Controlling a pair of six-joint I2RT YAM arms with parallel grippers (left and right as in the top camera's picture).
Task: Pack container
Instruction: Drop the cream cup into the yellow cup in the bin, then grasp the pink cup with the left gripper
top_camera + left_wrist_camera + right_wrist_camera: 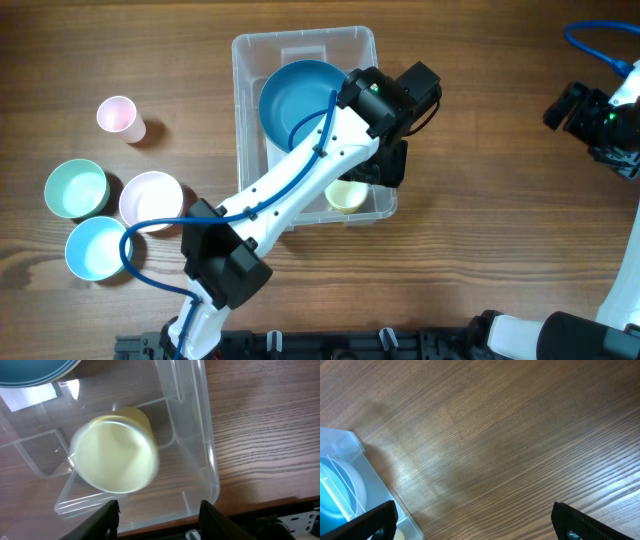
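Observation:
The clear plastic container stands at the table's middle, with a blue bowl in its far half and a pale yellow cup in its near right corner. My left gripper is open and empty above that corner. In the left wrist view the yellow cup lies blurred inside the container, beyond my open fingers. My right gripper is open and empty at the far right, over bare table. The container's corner shows at the left of the right wrist view.
Left of the container stand a pink cup, a mint green bowl, a pink bowl and a light blue bowl. A blue cable lies at the far right corner.

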